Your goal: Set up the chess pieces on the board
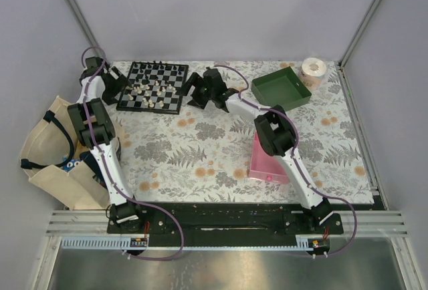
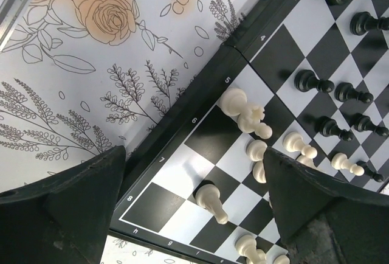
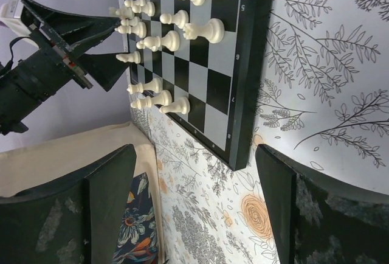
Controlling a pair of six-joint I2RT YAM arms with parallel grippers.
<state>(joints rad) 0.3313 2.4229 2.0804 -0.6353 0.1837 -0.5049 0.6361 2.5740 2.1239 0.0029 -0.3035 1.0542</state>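
Top external view gives us the small flat chequered board with its black border [image 1: 152,88] at the far left of the floral-printed tabletop [image 1: 200,160], well apart from the green square tray [image 1: 281,88] and the pink box [image 1: 266,164]. All the chess pieces we can make out stand on the board.

Along its far edge some tiny black pieces [image 2: 340,93] stand in one line, with others scattered toward the middle, so we judge that side only partly arranged. The cream-white pieces [image 2: 255,130] are another matter. They crowd the middle squares in a loose cluster, some touching one another, and a few stand alone nearer the white edge [image 3: 159,100]. We judge that most of the remaining work is sorting these into their two home rows. At this size we cannot tell piece types apart or say whether any are missing.

Our left gripper [image 2: 191,154] hangs over the board's corner with its jaws spread wide and nothing between them. Our right gripper [image 3: 191,151] faces the opposite border, likewise wide apart and holding nothing.
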